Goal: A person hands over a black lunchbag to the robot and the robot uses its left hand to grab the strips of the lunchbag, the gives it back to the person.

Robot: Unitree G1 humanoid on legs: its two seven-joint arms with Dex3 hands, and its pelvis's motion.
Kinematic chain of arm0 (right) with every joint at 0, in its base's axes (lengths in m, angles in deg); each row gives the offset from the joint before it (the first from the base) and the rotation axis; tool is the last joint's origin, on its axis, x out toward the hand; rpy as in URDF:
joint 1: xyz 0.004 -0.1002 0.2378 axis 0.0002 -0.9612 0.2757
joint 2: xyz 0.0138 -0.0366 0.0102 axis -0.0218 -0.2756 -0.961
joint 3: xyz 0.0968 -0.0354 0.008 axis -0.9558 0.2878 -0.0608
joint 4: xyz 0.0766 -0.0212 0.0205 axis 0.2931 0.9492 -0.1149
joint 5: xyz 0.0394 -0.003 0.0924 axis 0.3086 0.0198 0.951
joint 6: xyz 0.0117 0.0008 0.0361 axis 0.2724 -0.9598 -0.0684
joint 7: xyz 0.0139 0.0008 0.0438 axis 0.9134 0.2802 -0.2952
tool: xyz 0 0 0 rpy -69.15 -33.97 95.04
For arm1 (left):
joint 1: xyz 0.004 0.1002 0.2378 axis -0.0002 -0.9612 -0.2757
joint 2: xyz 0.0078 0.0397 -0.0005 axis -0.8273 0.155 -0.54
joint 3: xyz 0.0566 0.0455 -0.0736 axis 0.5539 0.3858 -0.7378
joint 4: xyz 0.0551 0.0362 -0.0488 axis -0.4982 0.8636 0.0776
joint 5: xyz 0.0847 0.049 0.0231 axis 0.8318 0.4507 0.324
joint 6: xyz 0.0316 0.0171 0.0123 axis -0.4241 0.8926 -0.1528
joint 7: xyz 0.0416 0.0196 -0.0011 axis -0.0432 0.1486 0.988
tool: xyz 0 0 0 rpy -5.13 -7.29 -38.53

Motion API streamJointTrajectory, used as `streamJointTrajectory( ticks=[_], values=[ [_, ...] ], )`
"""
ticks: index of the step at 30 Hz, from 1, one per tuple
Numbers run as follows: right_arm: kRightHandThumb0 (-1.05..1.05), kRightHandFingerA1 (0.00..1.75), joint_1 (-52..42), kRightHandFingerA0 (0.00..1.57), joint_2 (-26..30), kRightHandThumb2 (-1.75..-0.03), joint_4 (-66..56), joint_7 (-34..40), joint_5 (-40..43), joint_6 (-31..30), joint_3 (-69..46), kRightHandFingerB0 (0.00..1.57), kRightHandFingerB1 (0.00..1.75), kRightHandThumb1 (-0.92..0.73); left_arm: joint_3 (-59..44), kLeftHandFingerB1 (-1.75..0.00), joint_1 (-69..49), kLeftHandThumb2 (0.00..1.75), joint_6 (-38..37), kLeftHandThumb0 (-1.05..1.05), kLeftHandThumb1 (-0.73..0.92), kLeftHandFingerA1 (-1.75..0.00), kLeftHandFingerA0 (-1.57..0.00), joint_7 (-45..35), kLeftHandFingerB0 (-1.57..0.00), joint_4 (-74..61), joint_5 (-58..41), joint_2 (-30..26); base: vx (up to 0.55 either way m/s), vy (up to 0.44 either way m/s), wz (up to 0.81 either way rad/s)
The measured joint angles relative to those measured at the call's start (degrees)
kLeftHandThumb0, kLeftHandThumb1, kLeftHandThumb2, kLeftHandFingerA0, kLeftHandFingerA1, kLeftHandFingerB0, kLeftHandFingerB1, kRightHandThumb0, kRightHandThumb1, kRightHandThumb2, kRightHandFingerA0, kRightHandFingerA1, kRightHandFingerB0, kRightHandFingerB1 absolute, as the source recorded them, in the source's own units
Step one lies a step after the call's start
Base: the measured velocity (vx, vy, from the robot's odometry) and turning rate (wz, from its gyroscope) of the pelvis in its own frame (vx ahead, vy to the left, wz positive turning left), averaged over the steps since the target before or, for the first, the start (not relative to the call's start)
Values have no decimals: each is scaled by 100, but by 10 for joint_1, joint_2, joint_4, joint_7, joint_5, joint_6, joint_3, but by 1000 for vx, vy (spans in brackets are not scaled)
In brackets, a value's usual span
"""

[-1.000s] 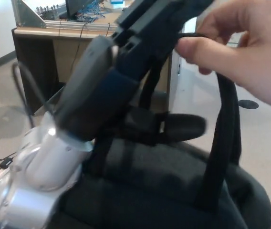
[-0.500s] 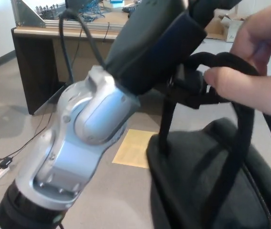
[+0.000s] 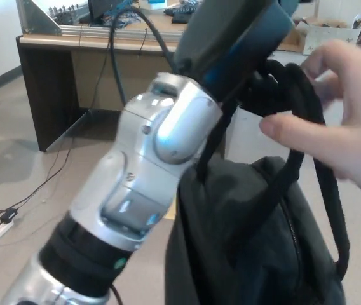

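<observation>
Head view: lunchbag (image 3: 250,235) hangs below robot hand (image 3: 244,38).

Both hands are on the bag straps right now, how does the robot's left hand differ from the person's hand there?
The left hand is black and mostly hidden behind its own arm and the straps; the person's hand is bare and plainly seen. The left hand comes in from the left, the person's hand from the right. Both meet at the straps, above the hanging lunchbag.

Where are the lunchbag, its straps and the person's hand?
black lunchbag (image 3: 244,241), head view, front fabric.
straps (image 3: 292,95), head view, bunched top.
person's hand (image 3: 339,127), head view, palm.
</observation>
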Motion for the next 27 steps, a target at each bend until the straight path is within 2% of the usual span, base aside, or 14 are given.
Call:
streamJointTrajectory(
  ticks=[1, 2, 3, 4, 7, 15, 23, 27],
  values=[
    [-54, 56, 0, 38, 0, -93, 0, 0, 0, 0, 0, 32, 51, -54, 0, -162, 0, 57, 0, -30, 57, -169, -79, 9, -73, 10, 2, 8, 0, 0, 0],
    [-54, 56, 0, 38, 0, -93, 0, 0, 0, 0, 0, 32, 51, -54, 0, -162, 0, 57, -1, -30, 57, -169, -79, 21, -73, 23, 3, 20, 0, 0, 0],
    [-52, 43, 0, 45, 0, -61, 0, -1, 0, 0, 0, 43, 40, -70, 0, -169, 0, 56, -4, -26, 60, -175, -82, 29, -73, 34, 4, 29, 0, 0, 0],
    [-52, 43, 0, 44, 0, -61, 0, -1, 0, 0, 1, 43, 40, -70, 0, -175, 0, 56, -7, -22, 62, -175, -85, 38, -68, 45, 4, 40, 0, 0, 0],
    [-51, 43, 0, 45, 0, -61, -1, -2, 0, 0, 1, 43, 40, -70, 0, -175, 0, 57, -16, -19, 63, -175, -82, 60, -61, 68, 4, 61, 0, 0, 0],
    [-52, 45, 7, 48, 0, -60, -2, -5, 0, 0, 4, 44, 41, -70, -4, -175, -9, 55, -49, -20, 62, -175, -81, 122, -63, 103, 5, 91, 0, 0, 0],
    [-52, 47, 11, 51, 0, -60, -2, -14, 0, 0, 5, 45, 42, -69, -32, -175, -37, 56, -95, -16, 64, -175, -80, 186, -64, 108, 6, 85, 0, 0, 0],
    [-51, 48, 11, 52, 0, -59, -2, -17, 0, 0, 5, 46, 42, -69, -56, -175, -52, 55, -118, -16, 63, -175, -79, 217, -63, 105, 10, 60, 0, 0, 0]
  ],
)
